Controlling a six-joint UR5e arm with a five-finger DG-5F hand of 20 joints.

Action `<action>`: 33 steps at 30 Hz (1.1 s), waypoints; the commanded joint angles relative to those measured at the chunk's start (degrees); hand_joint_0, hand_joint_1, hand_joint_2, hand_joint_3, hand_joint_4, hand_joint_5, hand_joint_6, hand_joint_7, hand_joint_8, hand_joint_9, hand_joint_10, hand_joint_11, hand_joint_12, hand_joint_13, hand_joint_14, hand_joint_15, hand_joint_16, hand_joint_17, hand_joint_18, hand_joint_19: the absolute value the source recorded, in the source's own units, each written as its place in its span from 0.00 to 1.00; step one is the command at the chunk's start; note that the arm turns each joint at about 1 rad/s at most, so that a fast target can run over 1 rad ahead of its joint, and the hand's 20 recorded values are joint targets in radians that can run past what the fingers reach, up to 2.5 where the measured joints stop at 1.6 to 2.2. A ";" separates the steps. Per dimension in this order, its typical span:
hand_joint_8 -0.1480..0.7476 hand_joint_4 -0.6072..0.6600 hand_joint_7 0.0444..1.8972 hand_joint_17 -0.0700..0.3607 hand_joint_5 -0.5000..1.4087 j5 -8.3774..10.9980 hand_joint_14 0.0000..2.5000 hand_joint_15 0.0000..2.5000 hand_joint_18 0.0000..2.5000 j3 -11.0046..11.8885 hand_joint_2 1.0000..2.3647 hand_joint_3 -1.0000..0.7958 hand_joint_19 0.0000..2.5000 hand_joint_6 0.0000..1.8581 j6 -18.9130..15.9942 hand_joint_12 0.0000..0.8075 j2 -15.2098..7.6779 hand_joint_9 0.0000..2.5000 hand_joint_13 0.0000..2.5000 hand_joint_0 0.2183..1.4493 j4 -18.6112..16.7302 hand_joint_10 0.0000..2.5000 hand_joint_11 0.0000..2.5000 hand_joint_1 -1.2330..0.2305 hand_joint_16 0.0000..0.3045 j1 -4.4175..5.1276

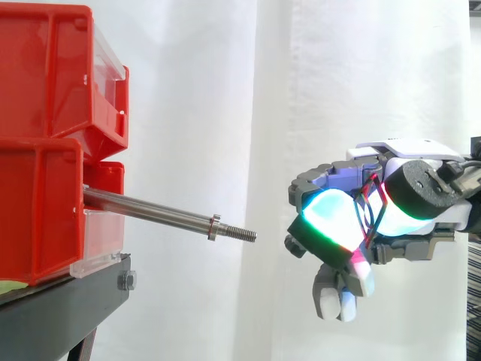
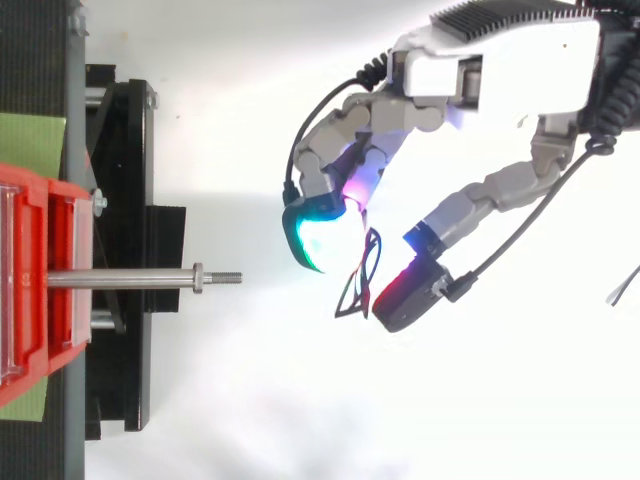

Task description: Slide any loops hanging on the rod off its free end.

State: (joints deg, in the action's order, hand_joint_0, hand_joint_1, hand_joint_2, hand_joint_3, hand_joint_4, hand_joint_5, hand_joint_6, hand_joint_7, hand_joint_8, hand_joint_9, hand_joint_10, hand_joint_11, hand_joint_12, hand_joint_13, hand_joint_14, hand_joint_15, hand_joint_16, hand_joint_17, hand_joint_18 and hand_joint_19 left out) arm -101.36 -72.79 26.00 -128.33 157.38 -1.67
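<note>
Your hand [image 2: 500,68] is hovering clear of the rod [image 2: 120,279].
Its curled fingers and thumb are pinching a thin loop [image 2: 358,273] just beyond the rod's free end.

Robot hand [image 2: 487,68] well apart from rod [image 2: 120,279] free end — thin dark loop [image 2: 356,282] pinched between thumb and fingers.
</note>
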 commanded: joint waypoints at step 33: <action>0.54 0.61 0.66 0.42 0.20 1.78 0.01 0.14 0.31 0.02 0.01 0.43 0.19 0.49 -4.21 0.49 0.45 0.40 0.32 0.33 3.55 0.01 0.20 0.30 0.16 0.09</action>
State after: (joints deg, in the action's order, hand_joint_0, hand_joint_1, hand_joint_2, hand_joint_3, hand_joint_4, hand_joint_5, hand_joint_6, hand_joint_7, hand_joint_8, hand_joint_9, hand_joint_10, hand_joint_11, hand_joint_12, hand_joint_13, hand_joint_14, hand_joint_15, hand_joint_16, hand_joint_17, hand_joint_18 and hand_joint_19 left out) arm -99.58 -72.78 21.80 -127.88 160.93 -1.57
